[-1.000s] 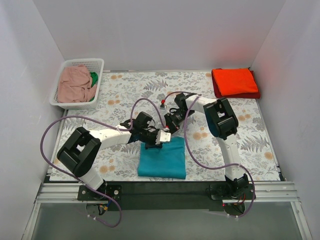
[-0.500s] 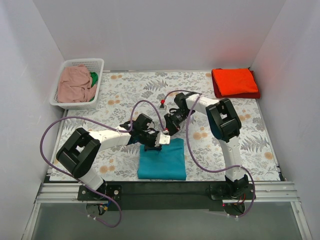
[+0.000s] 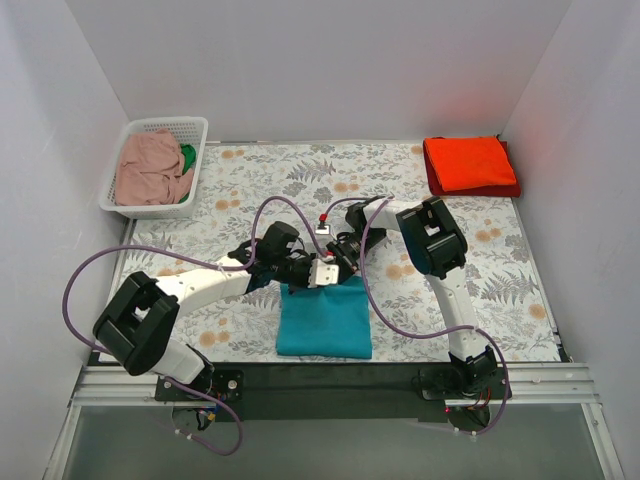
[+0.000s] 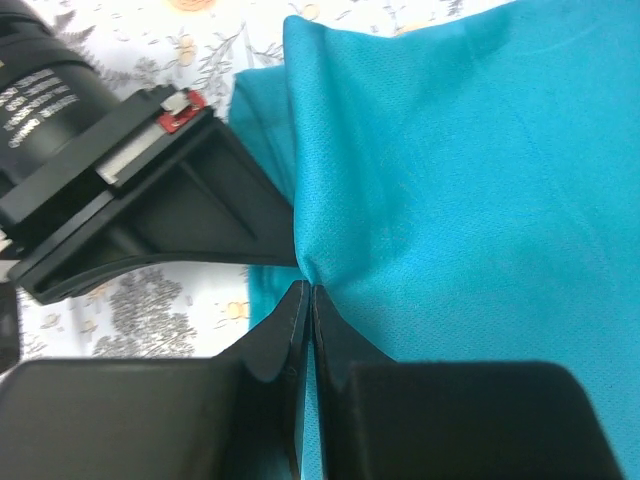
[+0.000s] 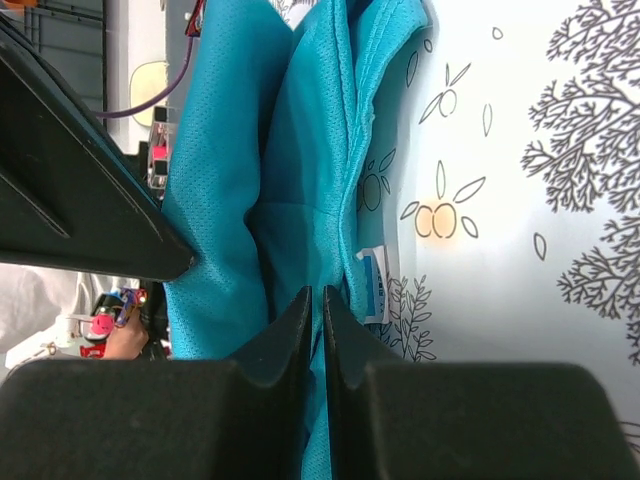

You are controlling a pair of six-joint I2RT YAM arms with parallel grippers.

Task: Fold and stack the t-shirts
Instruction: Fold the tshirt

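A folded teal-blue t-shirt [image 3: 325, 320] lies near the table's front edge. My left gripper [image 3: 305, 273] is shut on the far edge of the teal-blue t-shirt [image 4: 450, 170], cloth pinched between its jaws [image 4: 306, 295]. My right gripper [image 3: 338, 262] [image 5: 318, 295] is shut on the same edge of the teal-blue t-shirt [image 5: 300, 150], right beside the left gripper. A folded orange-red t-shirt [image 3: 470, 163] lies at the back right. A dusty pink t-shirt [image 3: 148, 170] and a bit of green cloth [image 3: 188, 156] lie in the basket.
A white lattice basket [image 3: 193, 128] stands at the back left. A floral-print cloth [image 3: 260, 180] covers the table. A dark red cloth edge [image 3: 433, 184] shows under the orange-red t-shirt. White walls stand on three sides.
The right gripper has moved a little toward the front at the teal-blue t-shirt's far edge, closer to the left gripper. The left arm's elbow has shifted left.
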